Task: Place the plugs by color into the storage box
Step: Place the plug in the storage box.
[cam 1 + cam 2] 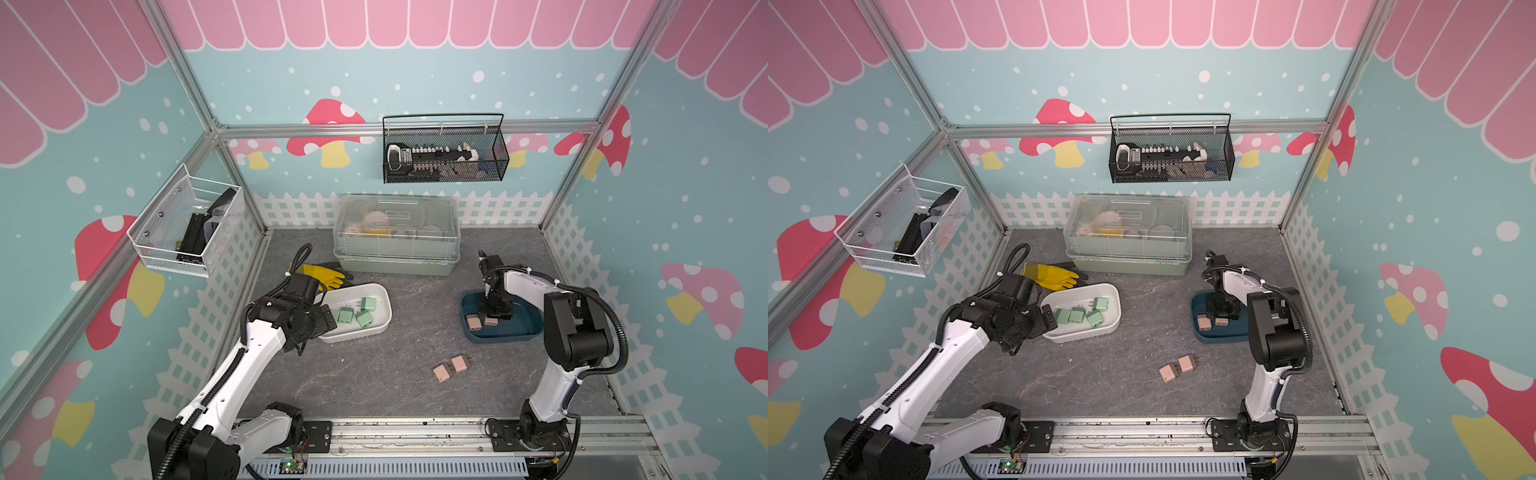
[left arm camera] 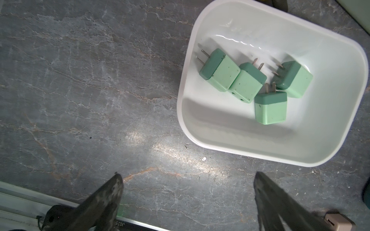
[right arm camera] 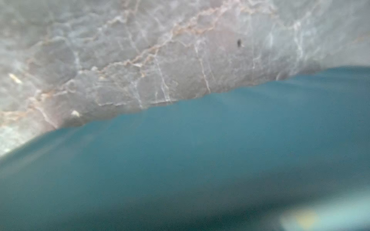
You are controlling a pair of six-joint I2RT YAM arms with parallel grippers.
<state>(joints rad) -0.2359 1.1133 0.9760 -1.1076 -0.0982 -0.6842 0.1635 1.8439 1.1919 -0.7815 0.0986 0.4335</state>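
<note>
- On the grey table [image 1: 374,390], toward its left side: white tub [image 1: 361,336] holding four green plugs [image 2: 270,108], bunched together mid-floor, clear of the rim
- Above bare table just beside that tub's left end: left gripper [image 2: 188,177], fingers [image 2: 106,200] spread wide, nothing between them
- Toward the right side: teal tub [image 1: 523,323] with two pink plugs [image 1: 472,322] lying close together near its left wall
- Down inside the teal tub: right gripper [image 1: 493,316], tip right at one of those plugs; cannot tell whether spread or clamped, right wrist view only a blur of teal wall and table
- In front of the teal tub: two more pink plugs [image 1: 441,372] side by side, touching or nearly so, well apart from both tubs
- Between the tubs and forward to the front rail [image 1: 415,432]: wide bare stretch, only that loose pair in it
- Behind the tubs: lidded box [image 1: 397,249] against the back wall, yellow glove [image 1: 326,277] lying between it and the white tub, little room there
- Up on the walls, off the table: black basket [image 1: 444,166] at the back, white basket [image 1: 178,232] at the left
- Writing: small upside-down print [image 2: 119,224] beside a finger in the left wrist view, seemingly "JG25"; labels on the lidded box's lid and inside the black basket too small to read
</note>
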